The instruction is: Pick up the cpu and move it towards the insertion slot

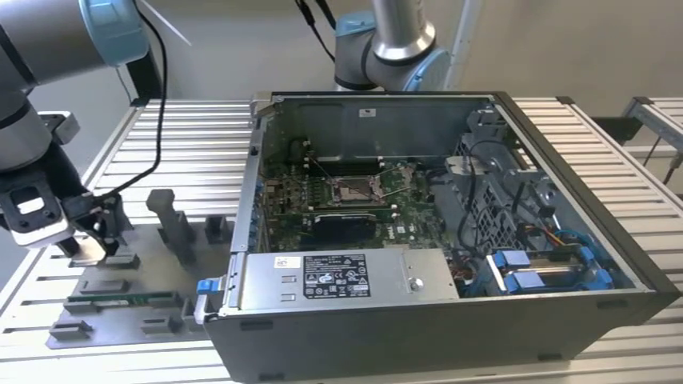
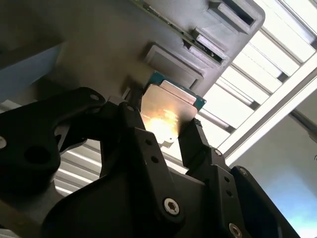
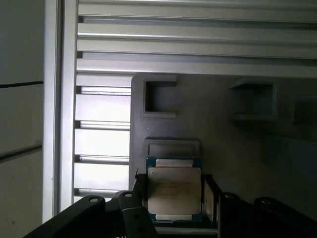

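The cpu (image 3: 174,196), a small flat square chip with a silvery-white metal lid on a green-edged board, is likely light and fully rigid. It is also likely fragile and slick: the polished lid gives little friction, and the underside should not be scraped or pressed. The sound place to hold it is by two opposite edges of the board, keeping pressure modest and the chip level so it cannot pivot or slide out.

In both wrist views that is how the black two-fingered gripper (image 2: 163,121) has it. The jaws are drawn in to the width of the chip and clamp it by two opposite sides. One black finger (image 2: 198,144) presses each edge, and the lid between them is bare and catches a bright glare. The grip appears centred along the edges, not at a corner.

The chip hangs close over the grey plastic tray (image 1: 149,280) with rectangular recesses. Whether it has fully cleared its recess I cannot tell.

In the exterior view the gripper (image 1: 91,240) is at the exterior view's left, above the left part of the tray on the slatted aluminium table (image 1: 192,152). A long green memory stick (image 1: 123,300) lies nearer on the same tray. The insertion slot (image 1: 357,190), a square socket with a shiny metal frame on the green circuit board, sits inside the open dark computer case (image 1: 597,240). It is well apart, towards the exterior view's right.
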You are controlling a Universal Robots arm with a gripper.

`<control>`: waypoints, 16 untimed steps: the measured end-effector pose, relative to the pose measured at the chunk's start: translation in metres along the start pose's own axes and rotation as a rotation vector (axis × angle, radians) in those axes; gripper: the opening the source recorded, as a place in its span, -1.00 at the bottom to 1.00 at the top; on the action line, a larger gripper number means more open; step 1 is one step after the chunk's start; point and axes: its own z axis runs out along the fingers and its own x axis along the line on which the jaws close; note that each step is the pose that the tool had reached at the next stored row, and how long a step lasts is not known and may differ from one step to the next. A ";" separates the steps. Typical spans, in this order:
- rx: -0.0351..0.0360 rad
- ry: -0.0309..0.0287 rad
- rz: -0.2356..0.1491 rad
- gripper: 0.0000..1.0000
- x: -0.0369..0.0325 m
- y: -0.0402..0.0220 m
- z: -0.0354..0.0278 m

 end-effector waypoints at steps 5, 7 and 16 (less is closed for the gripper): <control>0.0000 0.0000 0.000 -1.00 0.0000 0.0003 -0.0094; 0.0000 0.0000 0.000 -1.00 0.0000 0.0004 -0.0123; 0.0000 0.0000 0.000 -1.00 0.0000 0.0006 -0.0183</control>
